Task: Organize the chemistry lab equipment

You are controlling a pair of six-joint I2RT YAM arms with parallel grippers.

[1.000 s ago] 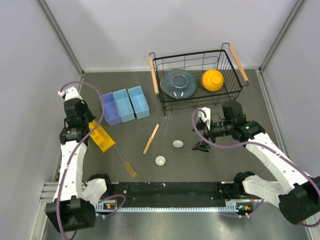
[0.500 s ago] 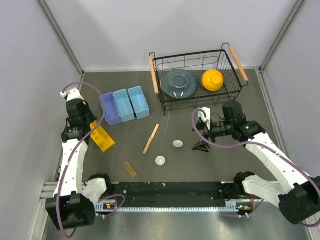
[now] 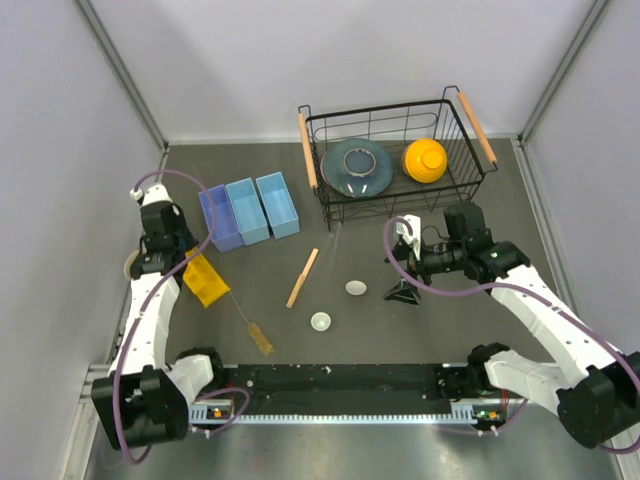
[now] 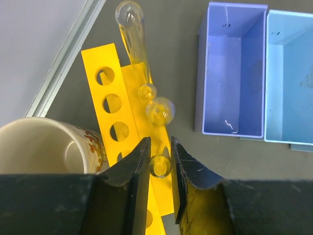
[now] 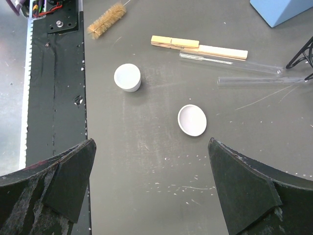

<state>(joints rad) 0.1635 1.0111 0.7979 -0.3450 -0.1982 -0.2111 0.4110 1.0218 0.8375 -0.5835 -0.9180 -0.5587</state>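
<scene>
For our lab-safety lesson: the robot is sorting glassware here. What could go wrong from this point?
1. The left gripper pinches a glass test tube over the yellow rack; a slip or hard squeeze could drop or crack it.
2. Other tubes sit askew in that rack, so a nudge may dislodge them.
3. Two clear tubes lie beside the wooden peg; the open right gripper could knock them.

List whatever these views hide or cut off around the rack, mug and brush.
Left wrist view: the mug is cut off by the left gripper and the frame edge.
Same view: the gripped test tube shows only its rim; its length is hidden.
Right wrist view: the wire brush loses its handle at the top edge.
Top view: the left arm covers part of the yellow rack.
</scene>
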